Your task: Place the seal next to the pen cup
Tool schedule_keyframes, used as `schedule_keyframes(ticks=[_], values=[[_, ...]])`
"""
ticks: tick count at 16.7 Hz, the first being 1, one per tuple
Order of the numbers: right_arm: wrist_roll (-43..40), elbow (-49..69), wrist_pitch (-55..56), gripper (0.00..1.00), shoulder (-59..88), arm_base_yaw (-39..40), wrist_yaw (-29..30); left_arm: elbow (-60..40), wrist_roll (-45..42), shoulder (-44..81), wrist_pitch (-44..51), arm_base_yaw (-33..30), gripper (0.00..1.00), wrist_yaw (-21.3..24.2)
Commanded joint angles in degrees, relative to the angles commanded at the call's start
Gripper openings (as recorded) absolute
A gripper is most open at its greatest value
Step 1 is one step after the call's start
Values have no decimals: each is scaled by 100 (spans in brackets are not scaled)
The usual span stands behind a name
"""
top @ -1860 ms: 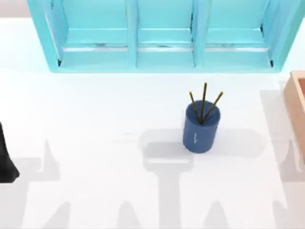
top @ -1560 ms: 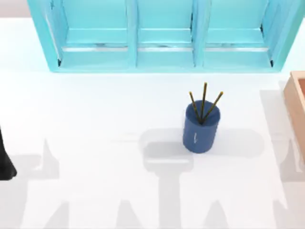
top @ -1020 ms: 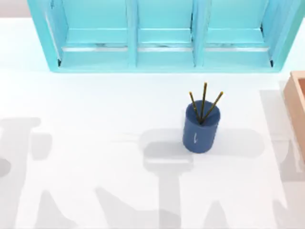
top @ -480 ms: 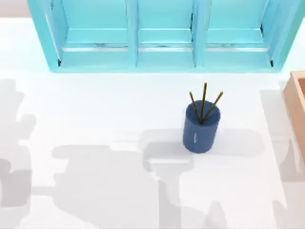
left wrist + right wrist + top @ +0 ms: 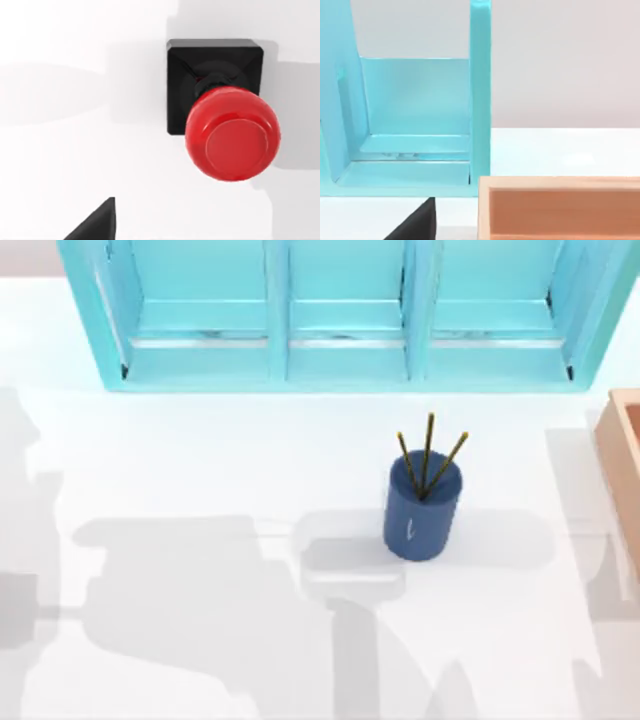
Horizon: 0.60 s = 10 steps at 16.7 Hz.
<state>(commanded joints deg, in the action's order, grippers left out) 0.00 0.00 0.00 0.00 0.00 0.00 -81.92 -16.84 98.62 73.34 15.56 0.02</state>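
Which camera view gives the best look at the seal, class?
The left wrist view: the seal sits close below the camera, red knob over its square black base, standing on the white table. The top view has the pen cup, and the right wrist view the shelf and wooden box.

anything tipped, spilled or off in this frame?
Nothing stands out. The pen cup stands upright on the white table, its three pencils inside it. The seal sits flat on its black base in the left wrist view, knob intact. The blue shelf and the wooden box look undamaged.
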Motion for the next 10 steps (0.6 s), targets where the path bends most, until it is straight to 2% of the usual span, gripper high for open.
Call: schedule_keyframes(ticks=[5,10], values=[[0,0,0,100,0,0,0,222,10,44,-238,-16,100,0],[0,0,0,100,0,0,0,1171,-13,355,-1590,6,100,1]])
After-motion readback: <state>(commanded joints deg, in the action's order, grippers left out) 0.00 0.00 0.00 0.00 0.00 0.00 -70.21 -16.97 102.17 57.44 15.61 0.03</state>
